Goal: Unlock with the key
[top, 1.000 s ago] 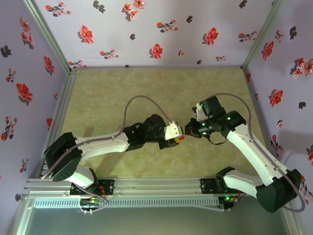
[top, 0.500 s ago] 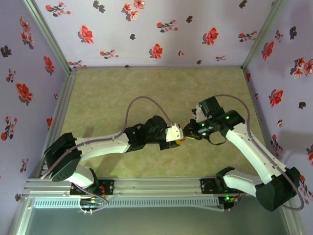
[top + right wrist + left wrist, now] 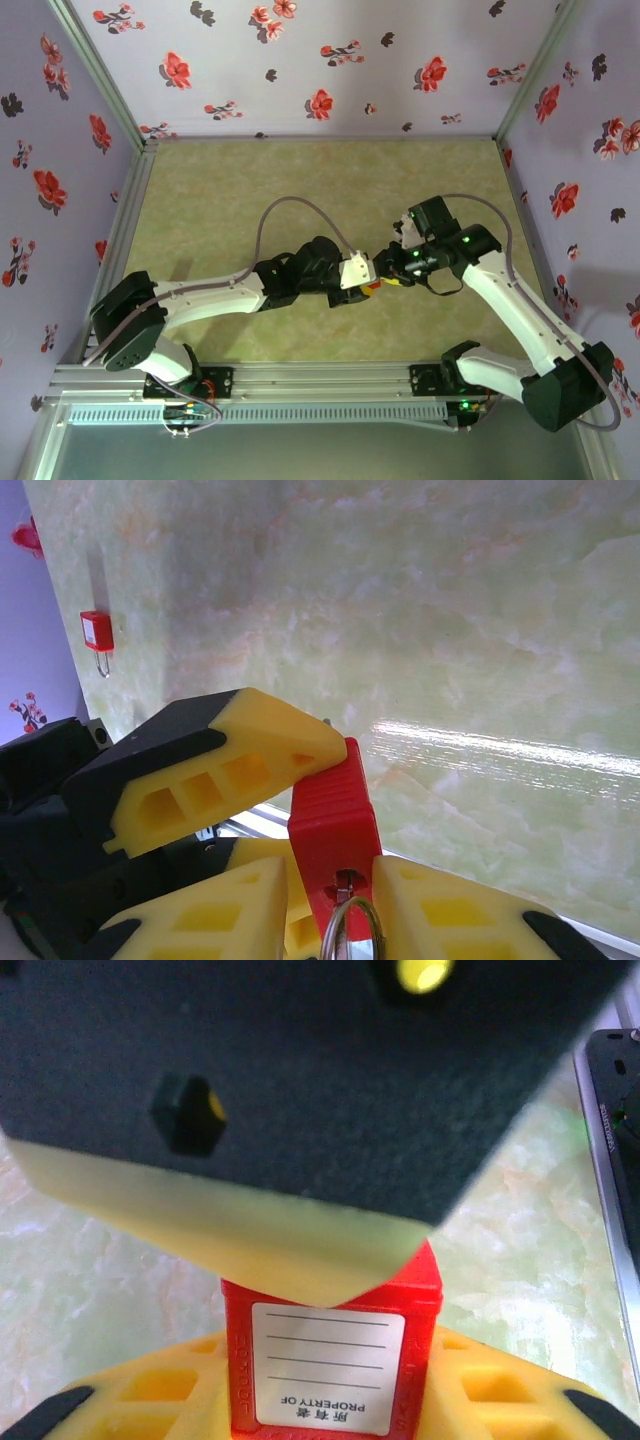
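A red padlock (image 3: 330, 1360) with a white label is held in my left gripper (image 3: 330, 1412), whose yellow fingers are shut on its body. In the right wrist view the padlock (image 3: 330, 810) points its keyhole end at the camera. The small metal key (image 3: 346, 890) sits in the keyhole with its wire ring (image 3: 350, 935) hanging out. My right gripper (image 3: 333, 872) stands open, one finger either side of the ring without pinching it. From above, both grippers (image 3: 362, 280) (image 3: 390, 272) meet at mid-table around the padlock (image 3: 372, 287).
A second red padlock (image 3: 97, 630) with a thin wire shackle lies on the green marbled table (image 3: 480, 630) near the flowered wall. Flowered walls (image 3: 300, 60) enclose the table on three sides, and a metal rail (image 3: 300, 380) runs along the near edge.
The left arm held the padlock almost still, up against the right gripper. The right gripper's fingers have parted from the key, which stays in the lock.
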### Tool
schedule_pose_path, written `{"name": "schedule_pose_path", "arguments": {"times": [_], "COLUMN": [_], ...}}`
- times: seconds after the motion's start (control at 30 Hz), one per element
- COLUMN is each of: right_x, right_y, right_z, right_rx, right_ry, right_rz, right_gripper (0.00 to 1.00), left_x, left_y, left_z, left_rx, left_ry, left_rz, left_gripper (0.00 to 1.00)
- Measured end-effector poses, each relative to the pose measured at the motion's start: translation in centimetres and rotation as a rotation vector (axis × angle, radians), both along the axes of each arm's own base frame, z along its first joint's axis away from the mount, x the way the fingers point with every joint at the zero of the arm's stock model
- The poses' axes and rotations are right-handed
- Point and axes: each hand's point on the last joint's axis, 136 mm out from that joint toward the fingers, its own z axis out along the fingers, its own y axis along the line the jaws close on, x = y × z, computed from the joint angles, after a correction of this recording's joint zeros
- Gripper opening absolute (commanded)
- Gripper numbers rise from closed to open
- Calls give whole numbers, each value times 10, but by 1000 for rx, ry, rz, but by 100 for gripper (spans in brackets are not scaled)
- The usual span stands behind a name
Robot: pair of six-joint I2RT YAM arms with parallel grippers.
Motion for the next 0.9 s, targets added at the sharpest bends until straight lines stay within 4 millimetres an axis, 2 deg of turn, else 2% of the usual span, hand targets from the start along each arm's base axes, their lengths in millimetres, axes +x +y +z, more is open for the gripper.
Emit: {"name": "schedule_pose_path", "arguments": {"times": [0.43,0.67,0.83,0.9], "right_x": [1,2,3,5], "right_y": [-3,-6,-10,-13], "right_z": [4,15,16,13], "right_rx": [29,34,24,10], "right_ry": [14,-4,-10,-11], "right_rz": [7,15,18,12], "right_gripper": [35,38,40,40], "left_x": [0,1,-1,-5], "left_y": [-2,-6,-8,-14], "left_z": [2,11,13,24], "left_rx": [-43,-85,-103,-151], "left_ry": [32,24,26,15], "left_rz": [3,-7,-25,-52], "left_gripper": [0,0,0,0]}}
